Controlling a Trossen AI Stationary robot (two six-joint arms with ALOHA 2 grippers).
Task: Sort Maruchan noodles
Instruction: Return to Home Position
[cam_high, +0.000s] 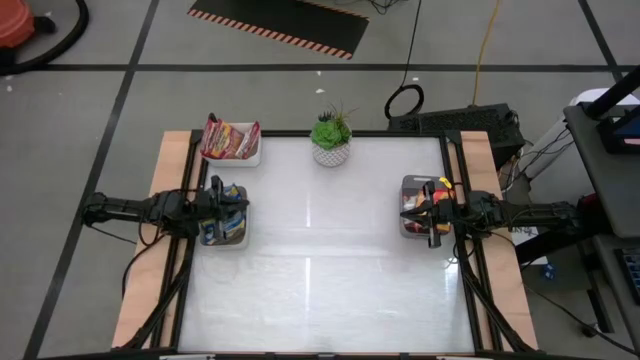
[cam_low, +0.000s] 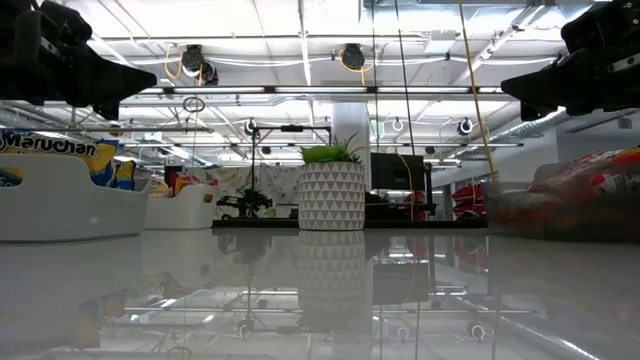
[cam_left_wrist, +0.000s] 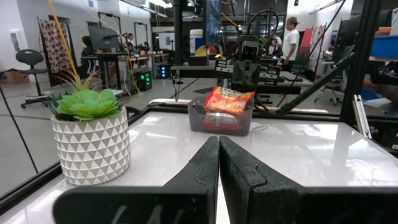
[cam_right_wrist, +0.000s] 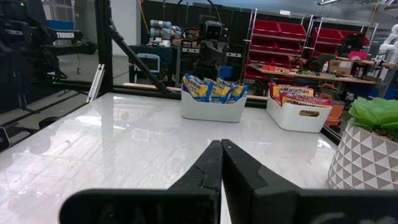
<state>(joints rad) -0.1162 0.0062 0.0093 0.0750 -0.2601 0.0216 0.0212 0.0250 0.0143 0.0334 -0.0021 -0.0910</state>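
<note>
Status: no packet lies loose on the glossy white counter (cam_high: 320, 270), so I judge sorting complete and the return to home to be the step in hand.

- The blue-and-yellow crinkly plastic noodle packets (cam_right_wrist: 211, 90) stand in a white plastic tray (cam_right_wrist: 211, 111) at the counter's left side.
- The orange-red packets (cam_left_wrist: 227, 101) fill the grey translucent bin (cam_left_wrist: 221, 124) at its right side.
- The dark red packets (cam_right_wrist: 298, 96) sit in a second white tray (cam_right_wrist: 298, 119) at the far left corner.

The left claw (cam_left_wrist: 219, 142) and right claw (cam_right_wrist: 221, 146) are each closed on nothing and raised by their own containers.

Next move: draw both arms back, clearing the container rims.
</note>
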